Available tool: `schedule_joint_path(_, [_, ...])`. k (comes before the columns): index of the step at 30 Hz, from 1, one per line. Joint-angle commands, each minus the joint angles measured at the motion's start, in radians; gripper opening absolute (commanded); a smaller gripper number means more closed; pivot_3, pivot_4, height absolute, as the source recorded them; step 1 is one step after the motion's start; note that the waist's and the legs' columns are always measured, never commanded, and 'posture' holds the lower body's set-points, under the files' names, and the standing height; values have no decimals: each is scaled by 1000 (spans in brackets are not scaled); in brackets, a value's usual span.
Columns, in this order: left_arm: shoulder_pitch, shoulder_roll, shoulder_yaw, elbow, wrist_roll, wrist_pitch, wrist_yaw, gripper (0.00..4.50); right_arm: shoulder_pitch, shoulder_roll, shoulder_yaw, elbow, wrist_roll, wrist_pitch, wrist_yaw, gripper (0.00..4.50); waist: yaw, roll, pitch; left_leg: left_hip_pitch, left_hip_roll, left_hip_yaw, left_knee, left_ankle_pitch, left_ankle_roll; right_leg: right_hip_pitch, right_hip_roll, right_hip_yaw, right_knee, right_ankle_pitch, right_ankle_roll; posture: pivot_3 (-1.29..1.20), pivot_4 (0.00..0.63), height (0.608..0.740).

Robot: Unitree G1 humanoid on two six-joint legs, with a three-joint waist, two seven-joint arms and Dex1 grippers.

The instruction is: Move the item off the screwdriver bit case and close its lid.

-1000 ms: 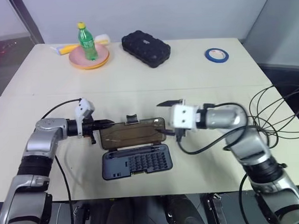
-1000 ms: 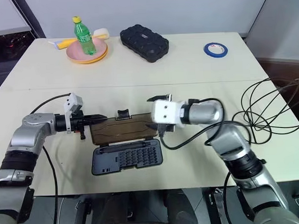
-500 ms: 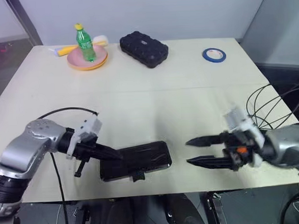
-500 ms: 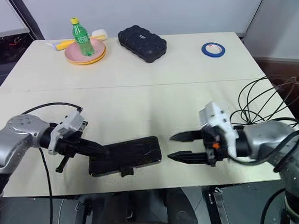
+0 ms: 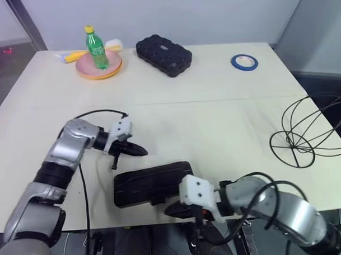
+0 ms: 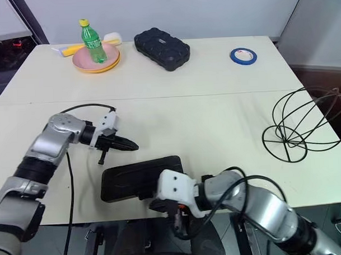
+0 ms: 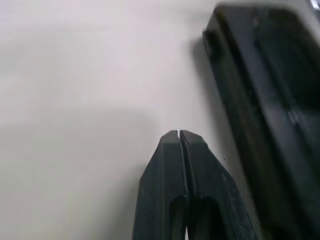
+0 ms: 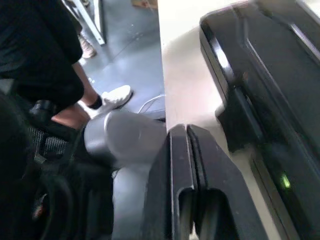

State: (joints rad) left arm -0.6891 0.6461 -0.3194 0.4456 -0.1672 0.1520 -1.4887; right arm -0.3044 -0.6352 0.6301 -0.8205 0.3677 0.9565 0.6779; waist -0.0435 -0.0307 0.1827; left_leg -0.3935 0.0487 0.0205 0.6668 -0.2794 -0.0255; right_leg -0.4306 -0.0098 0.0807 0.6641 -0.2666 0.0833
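I see the worktop (image 5: 215, 115) carrying everything, and the big wire ball (image 5: 313, 131) resting at its right edge, well apart from the bit case, so I judge the first half of the job done. The bit case (image 5: 153, 183) lies flat at the near edge with its lid (image 6: 141, 176) folded down over the tray, which is why it reads as one dark slab; I cannot tell whether the latch tab has caught.

My left gripper (image 5: 136, 150) hovers just beside the case's far left corner, jaws closed on nothing, probably placed to steady or press. My right gripper (image 6: 162, 206) sits low at the near edge by the latch side, jaws closed and empty too, likely there to push the tab home.

Far off stand the bumpy black case (image 5: 164, 55), the plate (image 5: 90, 67) with a green bottle (image 5: 97, 47), and a blue tape roll (image 5: 244, 61).
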Motion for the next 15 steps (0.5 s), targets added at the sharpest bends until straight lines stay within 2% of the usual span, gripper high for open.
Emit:
schedule_joint_path(1, [-24, -51, -55, 37, 51, -73, -38, 32, -64, 8, 171, 62, -210, -13, -119, 21, 3, 0, 0, 0, 0, 0, 0, 0, 0, 0, 0, 0, 0, 0, 0, 0, 150, 737])
schedule_joint_path(10, [58, -78, -103, -171, 12, 57, -114, 32, -92, 8, 206, 194, -526, -72, -321, 21, -2, -2, -2, 1, 0, 0, 0, 0, 0, 1, 0, 0, 0, 0, 0, 0, 150, 737])
schedule_joint_path(13, [95, -81, -113, -228, 9, 84, -110, 32, -96, 46, 172, 237, -551, -65, -353, 21, -2, -2, -2, 2, 0, 0, 0, 0, 0, 2, 0, 0, 1, 0, 0, 0, 150, 737])
schedule_joint_path(15, [105, -90, -106, -227, 20, 83, -92, 32, -92, 57, 151, 237, -521, -60, -324, 21, -2, -2, -4, 3, 1, -1, 0, 0, 0, 2, 1, 0, 1, 0, 0, 0, 150, 737])
